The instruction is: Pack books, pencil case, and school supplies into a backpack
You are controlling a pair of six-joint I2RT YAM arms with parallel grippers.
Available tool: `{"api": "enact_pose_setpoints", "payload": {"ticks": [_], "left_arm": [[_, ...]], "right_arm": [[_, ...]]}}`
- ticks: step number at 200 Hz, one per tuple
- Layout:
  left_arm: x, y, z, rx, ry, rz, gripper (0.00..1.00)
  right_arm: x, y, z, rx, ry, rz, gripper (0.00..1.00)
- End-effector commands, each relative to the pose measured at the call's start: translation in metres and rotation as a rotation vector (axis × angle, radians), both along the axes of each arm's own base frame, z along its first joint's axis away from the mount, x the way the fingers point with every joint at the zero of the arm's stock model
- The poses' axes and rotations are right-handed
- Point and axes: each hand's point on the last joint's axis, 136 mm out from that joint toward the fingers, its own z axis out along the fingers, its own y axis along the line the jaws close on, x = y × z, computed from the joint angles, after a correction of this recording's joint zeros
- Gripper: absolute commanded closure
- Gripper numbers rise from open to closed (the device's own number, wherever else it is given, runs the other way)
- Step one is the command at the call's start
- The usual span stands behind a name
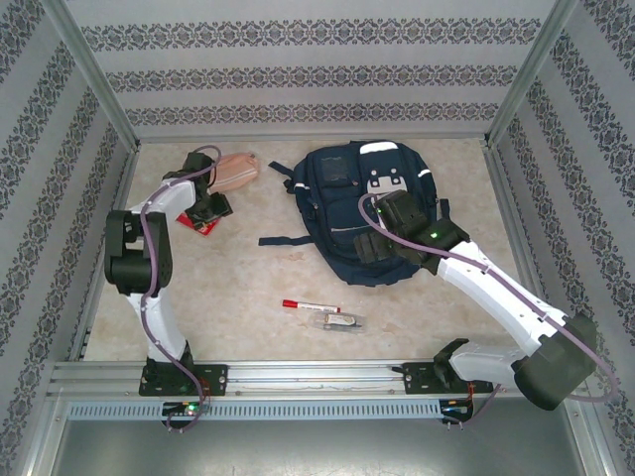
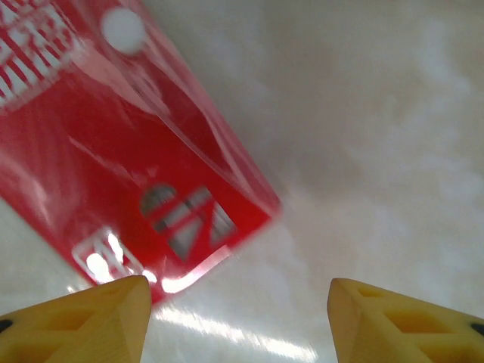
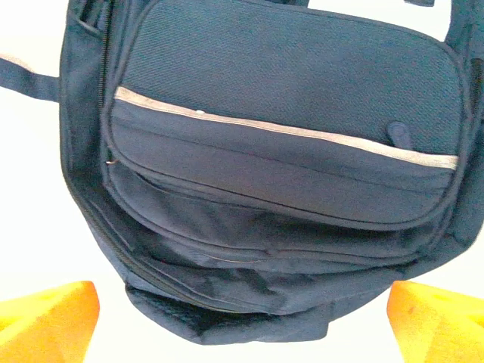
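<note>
Parted, empty left jaws may skid the flat red packet (image 2: pixel 128 151) at ten o'clock across the tabletop (image 2: pixel 378 151); right jaws gape over the backpack (image 3: pixel 280 151).

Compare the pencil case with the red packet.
Colour: the pencil case is salmon pink; the packet is bright red with white marks. Build: the case is a soft pouch; the packet is flat and glossy. Place: the case lies farther back; the packet lies under the open left gripper. Both rest on the table, left of the backpack.
</note>
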Motion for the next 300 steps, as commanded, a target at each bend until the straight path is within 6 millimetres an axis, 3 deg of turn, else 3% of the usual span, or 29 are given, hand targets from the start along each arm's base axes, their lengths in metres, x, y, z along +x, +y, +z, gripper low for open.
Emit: {"api": "enact_pose_setpoints", "payload": {"ticks": [1, 30, 63, 77, 130, 157, 175, 210, 227, 253, 276, 300], "left_arm": [[0.025, 0.020, 0.008, 0.073, -0.063, 0.064, 0.37], [0.008, 0.028, -0.030, 0.074, 0.054, 0.112, 0.37], [-0.038, 0.007, -0.059, -0.039, 0.124, 0.165, 0.38], [-0.061, -0.003, -0.061, -0.080, 0.125, 0.169, 0.39], [-0.133, -0.046, -0.035, -0.112, 0.095, 0.050, 0.39], [-0.176, -0.091, -0.026, -0.136, 0.107, -0.066, 0.39], [-0.194, -0.114, -0.004, -0.210, 0.123, -0.112, 0.38], [-0.191, -0.090, 0.067, -0.182, -0.037, -0.058, 0.36], [-0.191, -0.071, 0.084, -0.187, -0.050, -0.006, 0.36], [-0.187, -0.042, 0.059, -0.257, -0.017, 0.130, 0.43], [-0.166, -0.048, 0.034, -0.453, 0.014, 0.175, 0.48], [-0.154, -0.038, 0.011, -0.420, 0.031, 0.212, 0.48]], "right_arm": [[0.002, 0.017, 0.003, 0.097, 0.009, 0.015, 0.06], [0.003, 0.023, 0.000, 0.126, 0.015, 0.022, 0.07], [0.000, 0.026, -0.002, 0.133, 0.044, 0.025, 0.08], [-0.002, 0.033, -0.003, 0.172, 0.065, 0.039, 0.09], [-0.009, 0.084, 0.002, 0.338, 0.206, 0.140, 0.11], [-0.011, 0.117, 0.002, 0.442, 0.301, 0.185, 0.16], [-0.018, 0.144, -0.003, 0.505, 0.363, 0.216, 0.18], [-0.027, 0.192, -0.025, 0.547, 0.445, 0.277, 0.24], [-0.025, 0.218, -0.033, 0.539, 0.471, 0.337, 0.29], [-0.010, 0.266, -0.043, 0.587, 0.517, 0.437, 0.42], [0.006, 0.304, -0.058, 0.604, 0.526, 0.474, 0.46], [0.025, 0.330, -0.080, 0.589, 0.516, 0.465, 0.47]]}}
